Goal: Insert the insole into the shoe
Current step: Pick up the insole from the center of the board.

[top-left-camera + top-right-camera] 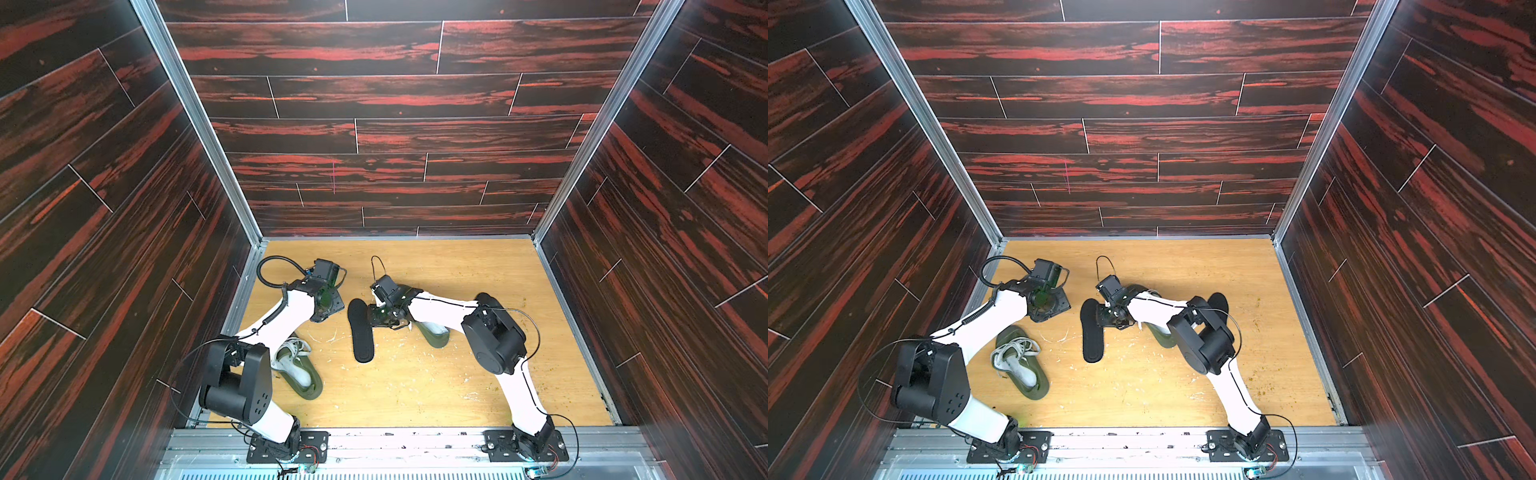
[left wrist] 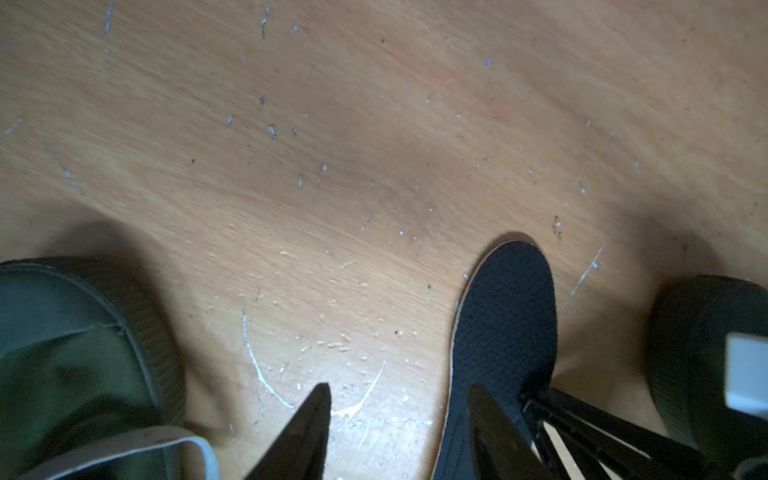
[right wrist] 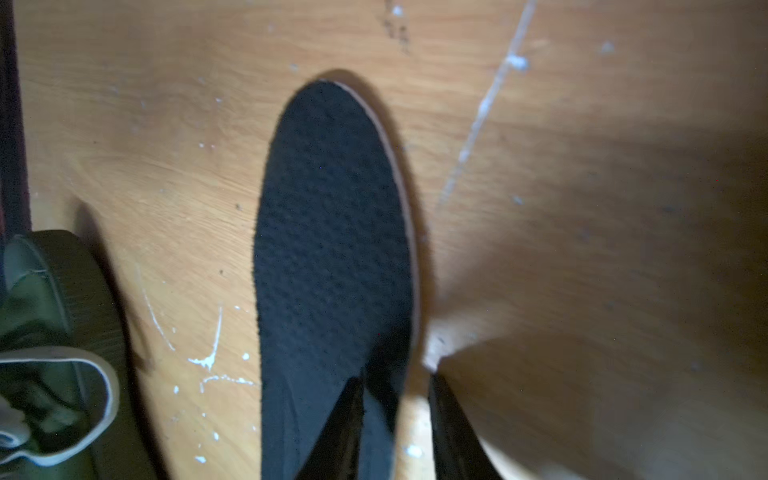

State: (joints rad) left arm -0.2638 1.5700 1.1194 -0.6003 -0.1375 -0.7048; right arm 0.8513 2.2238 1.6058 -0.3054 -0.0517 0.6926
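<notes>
The insole [image 1: 360,330] lies mid-tabletop [image 1: 436,374], long axis near-to-far. The right claw [image 3: 395,386], part-spread, straddles its right edge toward the far end. The left claw [image 2: 401,388] is spread and empty, with the shoe [image 1: 297,370] near-left.

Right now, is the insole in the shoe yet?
Not yet. The black insole lies on the wooden table, outside the green laced shoe. In hand: the right gripper has its fingers either side of the insole's edge, not closed. The left gripper is open, empty. Left: grip, lift, slide it in.
</notes>
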